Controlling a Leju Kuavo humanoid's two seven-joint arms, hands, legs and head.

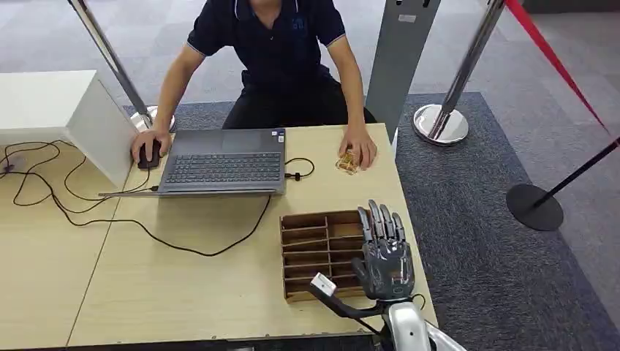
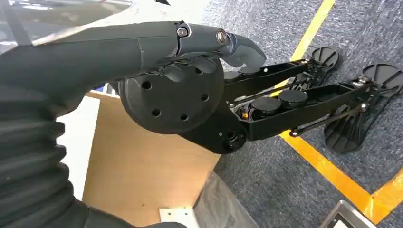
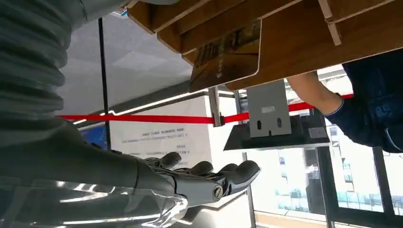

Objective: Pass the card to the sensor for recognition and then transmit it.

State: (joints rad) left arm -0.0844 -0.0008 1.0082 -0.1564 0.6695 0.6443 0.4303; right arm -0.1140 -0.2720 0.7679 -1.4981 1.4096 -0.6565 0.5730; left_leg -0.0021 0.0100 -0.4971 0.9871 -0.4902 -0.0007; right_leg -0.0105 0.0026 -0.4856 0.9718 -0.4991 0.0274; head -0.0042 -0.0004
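A brown card (image 3: 225,54) sticks out of a slot of the wooden slotted rack (image 1: 316,252), which stands near the table's right front corner. My right hand (image 1: 384,252) hovers at the rack's right side with its fingers (image 3: 209,175) stretched out straight and apart, holding nothing and clear of the card. My left hand (image 2: 142,52) hangs beside my body over the carpet. Its thumb lies straight, and the other fingers are mostly hidden, so I cannot tell how they lie.
A person sits behind an open laptop (image 1: 223,162), one hand on a mouse (image 1: 149,153), the other resting on a small yellowish object (image 1: 349,161). Black cables (image 1: 110,212) trail across the wooden table (image 1: 183,292). A white box (image 1: 66,110) stands at the left. Stanchions with red tape stand on the right.
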